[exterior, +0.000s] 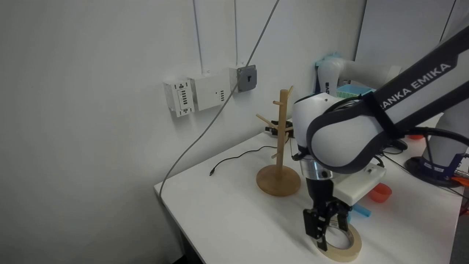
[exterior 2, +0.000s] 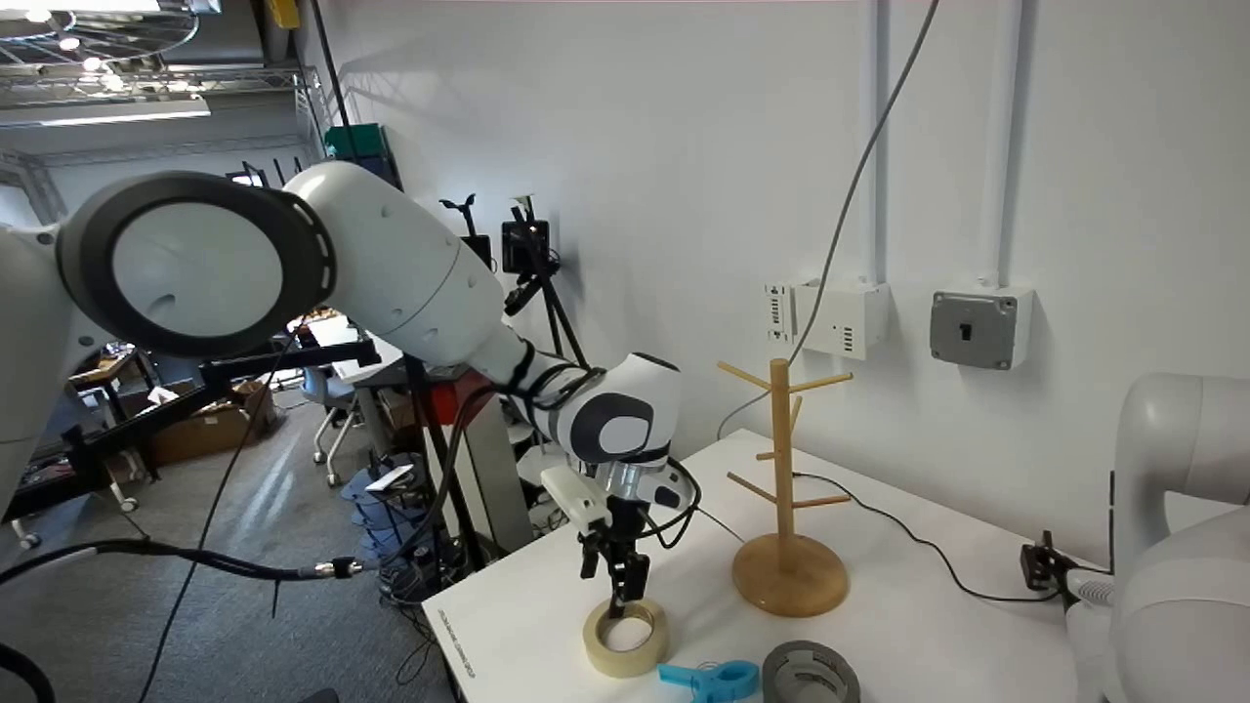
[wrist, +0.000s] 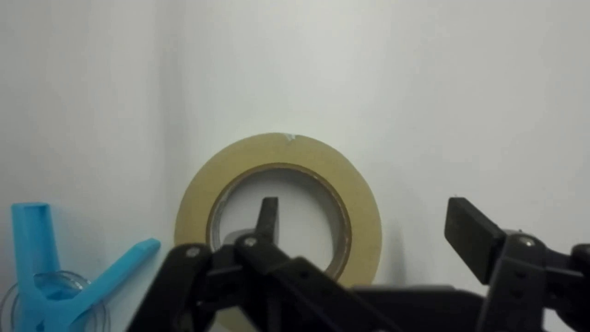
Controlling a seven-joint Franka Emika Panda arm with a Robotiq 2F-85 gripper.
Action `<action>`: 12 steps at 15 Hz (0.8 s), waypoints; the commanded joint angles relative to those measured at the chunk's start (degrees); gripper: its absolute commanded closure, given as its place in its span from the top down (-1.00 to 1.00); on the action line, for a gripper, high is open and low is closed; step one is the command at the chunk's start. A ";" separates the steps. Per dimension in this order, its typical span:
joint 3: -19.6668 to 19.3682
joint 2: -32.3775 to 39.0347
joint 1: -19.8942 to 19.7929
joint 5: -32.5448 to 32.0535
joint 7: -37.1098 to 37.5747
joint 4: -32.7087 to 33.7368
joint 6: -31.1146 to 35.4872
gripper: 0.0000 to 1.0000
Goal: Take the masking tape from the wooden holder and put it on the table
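The masking tape (exterior: 346, 253) is a pale beige ring lying flat on the white table (exterior: 220, 209); it also shows in an exterior view (exterior 2: 625, 666) and in the wrist view (wrist: 276, 148). My gripper (wrist: 363, 203) is open with nothing between its fingers, just above the tape in both exterior views (exterior: 332, 234) (exterior 2: 605, 589). In the wrist view one finger is over the tape's hole and the other is beyond its outer edge. I cannot tell whether a fingertip dips into the hole. The wooden holder (exterior: 281, 135) stands upright behind with bare pegs; it also shows in an exterior view (exterior 2: 783, 449).
A blue clamp (exterior 2: 718, 681) lies beside the tape and shows in the wrist view (wrist: 50, 299). A dark grey roll (exterior 2: 809, 676) lies next to it. A red cup (exterior: 380, 193), a black cable (exterior: 242, 156) and another robot arm (exterior 2: 1191, 469) are nearby. A wall borders the table.
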 commanded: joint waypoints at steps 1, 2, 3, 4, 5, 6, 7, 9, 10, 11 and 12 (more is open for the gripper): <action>-0.03 -1.22 -1.25 -0.14 -1.88 0.09 -1.09 1.00; -0.04 -2.01 -1.54 0.13 -2.07 -0.59 -0.69 1.00; -0.11 -2.63 -1.76 0.28 -2.14 -1.03 -0.47 1.00; -0.17 -3.48 -2.05 0.43 -2.27 -1.63 -0.13 1.00; -0.21 -4.41 -2.38 0.56 -2.49 -2.24 0.24 1.00; -0.34 -5.47 -2.59 0.52 -2.55 -2.92 0.71 1.00; -0.41 -6.79 -2.89 0.59 -2.66 -3.72 1.20 1.00; -0.54 -9.34 -3.40 0.75 -2.76 -5.10 1.61 1.00; -0.59 -10.65 -3.62 0.80 -2.79 -5.81 1.90 1.00; -0.78 -12.33 -3.70 0.57 -2.67 -6.94 2.41 1.00; -0.96 -14.01 -3.78 0.33 -2.55 -8.05 2.85 1.00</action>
